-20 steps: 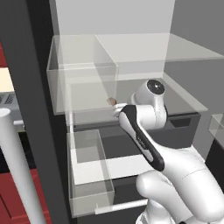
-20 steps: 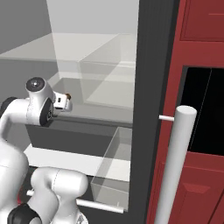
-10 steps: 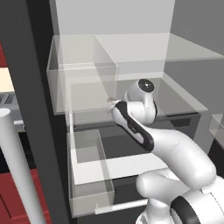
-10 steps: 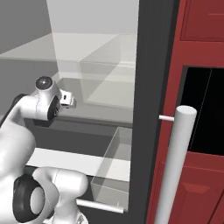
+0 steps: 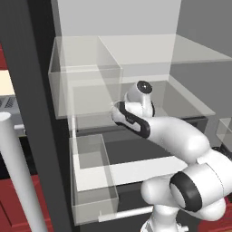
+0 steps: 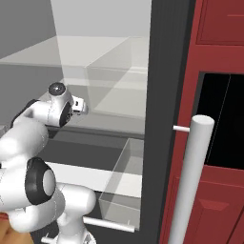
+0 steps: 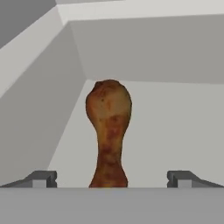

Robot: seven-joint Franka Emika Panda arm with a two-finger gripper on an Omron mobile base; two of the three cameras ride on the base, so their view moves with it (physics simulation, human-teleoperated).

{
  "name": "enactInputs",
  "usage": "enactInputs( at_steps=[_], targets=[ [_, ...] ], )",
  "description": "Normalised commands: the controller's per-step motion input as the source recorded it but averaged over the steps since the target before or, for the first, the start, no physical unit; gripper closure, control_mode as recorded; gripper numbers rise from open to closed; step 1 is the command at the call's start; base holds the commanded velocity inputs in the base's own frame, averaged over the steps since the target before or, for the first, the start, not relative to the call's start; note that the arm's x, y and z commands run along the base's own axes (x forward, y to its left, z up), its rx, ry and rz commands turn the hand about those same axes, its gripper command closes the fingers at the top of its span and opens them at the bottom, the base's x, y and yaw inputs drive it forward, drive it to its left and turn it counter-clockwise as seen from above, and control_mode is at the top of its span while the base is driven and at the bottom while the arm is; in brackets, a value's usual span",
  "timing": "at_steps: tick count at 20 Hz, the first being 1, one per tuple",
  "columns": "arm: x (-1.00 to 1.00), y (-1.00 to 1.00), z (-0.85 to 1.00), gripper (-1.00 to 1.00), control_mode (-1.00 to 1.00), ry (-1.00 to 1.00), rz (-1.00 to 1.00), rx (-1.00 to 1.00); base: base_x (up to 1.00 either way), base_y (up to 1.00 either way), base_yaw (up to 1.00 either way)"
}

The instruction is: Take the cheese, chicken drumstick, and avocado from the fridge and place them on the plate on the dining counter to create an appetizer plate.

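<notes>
Between the two fingertips (image 7: 41, 178) of the gripper (image 7: 109, 180), seen in the hand view, the drumstick (image 7: 108, 131) is framed: jaws spread wide, one tip at each side, neither touching the meat.

Item, gripper: open to its full width, nothing held. It is pointed into the fridge (image 5: 27, 90), at the level of the middle shelf (image 5: 190, 102). From the left base view the hand is largely masked by the arm's own white wrist (image 5: 140, 97); from the right base view a small pale part of the hand (image 6: 80, 106) is seen projecting toward the fridge interior.

Item, drumstick: brown-orange, mottled. The thin bone end lies nearest the gripper, low in the hand view, and the rounded meaty end lies farther off, toward the back wall (image 7: 153, 48). It is laid on a pale grey floor, centred between the tips (whether the bone end has passed the line of the tips cannot be told, as it is cut off at the bottom).

Item, fridge interior: pale grey walls meeting in a corner behind and to the left of the drumstick. Clear glass shelves are stacked above and beside the arm, and a clear bin (image 5: 93, 181) is set lower down, near the base.

Item, fridge exterior: dark grey frame, with a long white bar handle (image 6: 190, 176) standing in the foreground.

Item, surroundings: red cabinets (image 6: 219, 28) are placed just beside the fridge on the right.
</notes>
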Motion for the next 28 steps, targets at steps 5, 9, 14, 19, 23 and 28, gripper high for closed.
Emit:
enactInputs(
  at_steps=[5,9,14,19,23,28],
  targets=[
    [0.58,0.17,-0.16,-1.0,-1.0,0.0,-0.03,0.0,0.0,0.0,0.0],
    [0.42,0.02,-0.14,-1.0,-1.0,0.0,-0.06,0.0,0.0,0.0,0.0],
    [0.07,0.0,-0.37,-1.0,-1.0,0.0,-0.12,0.0,0.0,0.0,0.0],
    [-0.24,0.0,-0.64,-1.0,-1.0,-0.01,-0.08,0.0,0.0,0.0,0.0],
    [-0.18,0.0,-0.6,-1.0,-1.0,0.0,-0.06,0.0,0.0,0.0,0.0],
    [-0.49,0.0,-0.57,1.0,-1.0,0.0,-0.04,0.0,0.0,0.0,0.0]
  ],
)
